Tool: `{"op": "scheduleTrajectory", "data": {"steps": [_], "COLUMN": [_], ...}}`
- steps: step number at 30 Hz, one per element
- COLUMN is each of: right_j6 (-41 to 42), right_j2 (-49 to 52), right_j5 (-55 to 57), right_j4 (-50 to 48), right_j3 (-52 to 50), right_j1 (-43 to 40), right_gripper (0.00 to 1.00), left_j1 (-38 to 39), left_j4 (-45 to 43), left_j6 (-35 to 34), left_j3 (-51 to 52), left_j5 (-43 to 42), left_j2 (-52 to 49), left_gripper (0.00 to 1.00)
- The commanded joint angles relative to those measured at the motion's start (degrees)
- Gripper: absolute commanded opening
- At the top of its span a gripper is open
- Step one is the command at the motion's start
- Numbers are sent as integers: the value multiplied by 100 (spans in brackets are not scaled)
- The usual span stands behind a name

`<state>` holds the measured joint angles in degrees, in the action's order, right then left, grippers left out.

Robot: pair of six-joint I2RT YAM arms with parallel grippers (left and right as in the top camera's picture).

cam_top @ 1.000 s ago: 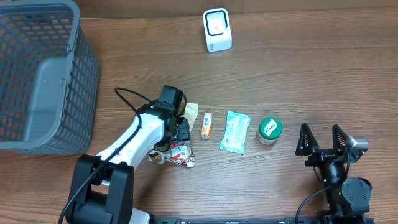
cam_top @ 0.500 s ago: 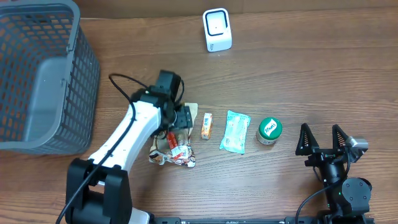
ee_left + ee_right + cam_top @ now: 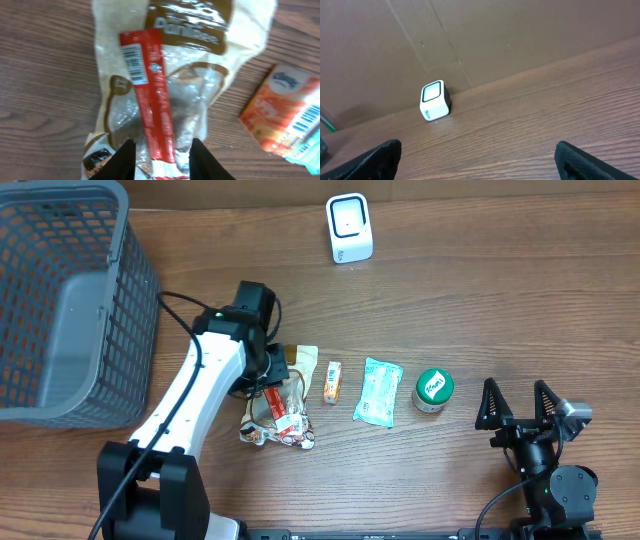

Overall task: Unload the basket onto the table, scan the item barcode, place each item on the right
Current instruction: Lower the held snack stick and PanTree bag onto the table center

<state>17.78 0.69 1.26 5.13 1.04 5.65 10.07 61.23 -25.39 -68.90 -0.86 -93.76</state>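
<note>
- Red stick packet (image 3: 155, 100): lies flat on a clear snack bag (image 3: 200, 50) on the worktop (image 3: 40, 75), barcode facing up, nearer the robot than the white scanner (image 3: 349, 227) and a little to its left.
- Left gripper (image 3: 162, 155): hovers several cm above the packet, fingers parted, clamped on nothing.
- Right gripper (image 3: 515, 387): spread wide and empty, well to the scanner's right, close to the robot.
- Orange packet (image 3: 332, 381), teal tissue pack (image 3: 378, 391), green-lidded jar (image 3: 434, 388): in a row on the robot's side of the scanner, running rightward.
- Grey basket (image 3: 60, 300): far to the scanner's left.
</note>
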Motion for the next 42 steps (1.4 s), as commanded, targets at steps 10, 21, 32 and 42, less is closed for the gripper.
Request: {"op": "scheduleTrajectory", "data": {"steps": [10,21,32,42], "right_j6": [-17,-17,-17,-17], "right_j2": [-52,-50,-50,-50], "right_j5": [-31,-31,-31,-31], "right_j4": [-42,-42,-42,-42], "right_j3": [-59,-59,-59,-59], "right_j1": [-26,-26,-26,-26], "right_gripper": [100,100,100,100], "left_j1": [-127,-146,-146,-146], "left_j4": [-605,-1377,-1436,-1462], "left_j6": [-302,-321,-291,896], "left_j3": [975,1593,1574,1399], "left_j5": [-365,-365,-361,-363], "left_j2": [85,85,87,87], "left_gripper": [30,20,4,4]}}
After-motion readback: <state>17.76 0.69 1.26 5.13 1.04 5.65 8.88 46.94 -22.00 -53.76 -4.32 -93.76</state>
